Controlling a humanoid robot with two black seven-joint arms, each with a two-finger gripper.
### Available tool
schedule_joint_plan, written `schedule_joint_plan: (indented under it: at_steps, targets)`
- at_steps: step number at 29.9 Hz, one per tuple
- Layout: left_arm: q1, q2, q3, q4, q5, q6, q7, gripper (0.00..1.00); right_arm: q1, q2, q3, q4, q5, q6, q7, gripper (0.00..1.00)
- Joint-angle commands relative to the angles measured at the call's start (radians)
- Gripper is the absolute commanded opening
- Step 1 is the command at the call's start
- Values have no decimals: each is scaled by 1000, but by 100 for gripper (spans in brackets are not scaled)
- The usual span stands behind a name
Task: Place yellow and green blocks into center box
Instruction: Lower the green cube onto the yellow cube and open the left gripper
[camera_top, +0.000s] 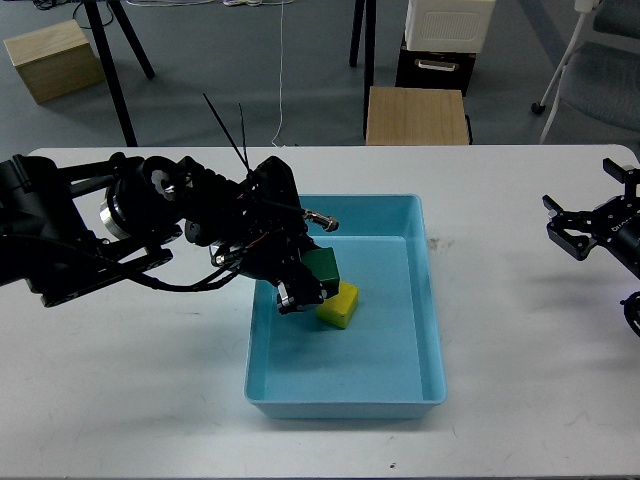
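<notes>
The light blue box (430, 300) lies in the middle of the white table. A yellow block (343, 308) rests on its floor, partly hidden by my left gripper. My left gripper (308, 281) reaches over the box's left wall and is shut on the green block (323, 267), which it holds just above the yellow block's left side. My right gripper (571, 229) hangs over the table's far right, its fingers spread open and empty.
A wooden stool (417, 115) and a white and black unit (445, 40) stand behind the table. A cardboard box (55, 60) sits on the floor at the back left. A chair base (575, 60) shows at the back right.
</notes>
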Motion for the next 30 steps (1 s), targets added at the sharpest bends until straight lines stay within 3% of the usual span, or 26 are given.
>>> schedule_joint_plan:
  at_steps: [1, 7, 30]
  targets:
    - [1, -48, 3, 30, 0, 0, 0, 54, 1, -2, 0, 1, 0, 0, 0, 99]
    - [-1, -65, 3, 102, 0, 0, 0, 54, 1, -2, 0, -2, 0, 3, 0, 99]
    - [55, -102, 8, 139, 0, 0, 0, 57, 1, -46, 2, 9, 0, 3, 0, 99]
